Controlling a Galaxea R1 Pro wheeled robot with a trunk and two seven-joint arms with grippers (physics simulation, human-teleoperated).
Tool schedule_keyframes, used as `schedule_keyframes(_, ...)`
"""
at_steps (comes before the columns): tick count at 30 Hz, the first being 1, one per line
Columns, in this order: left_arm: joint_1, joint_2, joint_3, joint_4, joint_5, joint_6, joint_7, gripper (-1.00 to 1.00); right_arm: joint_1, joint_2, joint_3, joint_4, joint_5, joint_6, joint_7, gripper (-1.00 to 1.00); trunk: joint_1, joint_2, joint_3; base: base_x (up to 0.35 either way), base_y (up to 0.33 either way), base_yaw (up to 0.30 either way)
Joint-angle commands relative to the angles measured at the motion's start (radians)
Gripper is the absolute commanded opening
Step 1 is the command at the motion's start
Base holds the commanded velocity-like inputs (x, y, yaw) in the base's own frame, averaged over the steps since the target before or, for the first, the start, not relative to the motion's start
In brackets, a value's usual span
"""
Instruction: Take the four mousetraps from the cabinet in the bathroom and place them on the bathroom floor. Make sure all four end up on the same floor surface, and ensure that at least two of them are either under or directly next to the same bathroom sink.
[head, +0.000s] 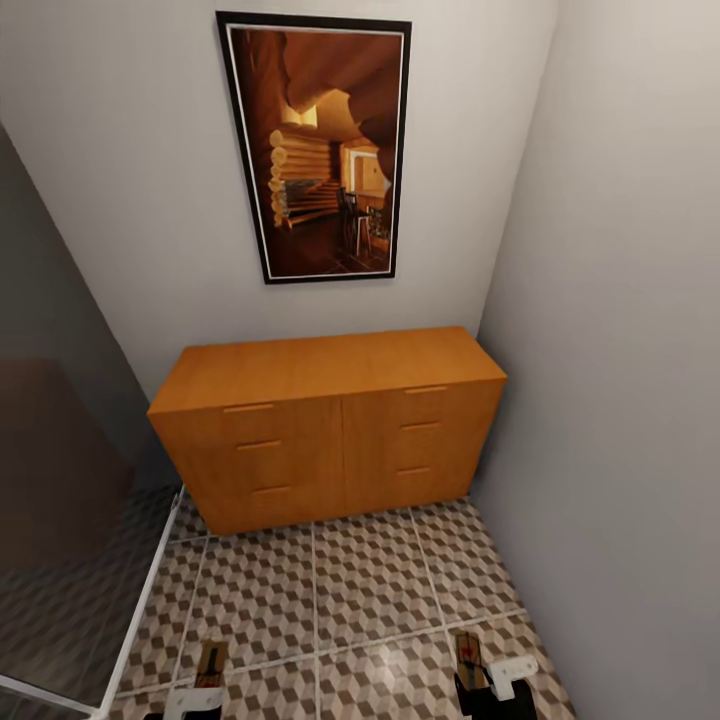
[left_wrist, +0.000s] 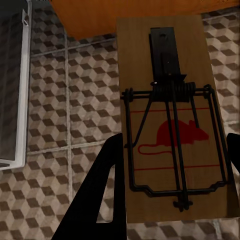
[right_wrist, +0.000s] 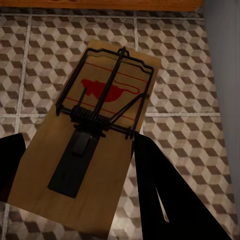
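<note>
Holding one mousetrap (left_wrist: 172, 125) clamped in the left gripper (head: 205, 680) and another (right_wrist: 97, 130) in the right gripper (head: 478, 668) above the bathroom floor (head: 370, 590), keep both level while carrying sinkward.

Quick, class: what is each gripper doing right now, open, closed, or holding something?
Left gripper: closed on a mousetrap.
Right gripper: closed on another mousetrap.
</note>
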Motion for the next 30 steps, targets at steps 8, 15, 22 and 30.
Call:
schedule_keyframes(8, -0.001, -0.006, -0.006, 0.002, -0.007, 0.001, 0.01, -1.0, -0.001, 0.0, 0.006, 0.0, -0.002, -0.003, -0.006, -1.0, 0.001, -0.002, 0.011, 0.0, 0.0, 0.0)
schedule_keyframes(15, -0.001, -0.007, -0.006, 0.002, -0.007, 0.001, 0.01, -1.0, -0.001, 0.001, 0.006, 0.0, -0.002, -0.003, -0.006, -1.0, 0.001, -0.002, 0.022, 0.0, 0.0, 0.0)
schedule_keyframes(22, -0.001, -0.012, -0.006, 0.002, -0.007, 0.001, 0.01, -1.0, -0.001, 0.001, 0.007, 0.0, -0.002, -0.002, -0.006, -1.0, 0.001, -0.002, 0.028, 0.0, 0.0, 0.0)
schedule_keyframes(30, 0.0, -0.012, -0.006, 0.002, -0.007, 0.001, 0.011, -1.0, -0.001, 0.002, 0.007, 0.0, -0.002, -0.002, -0.006, -1.0, 0.001, -0.002, 0.028, 0.0, 0.0, 0.042)
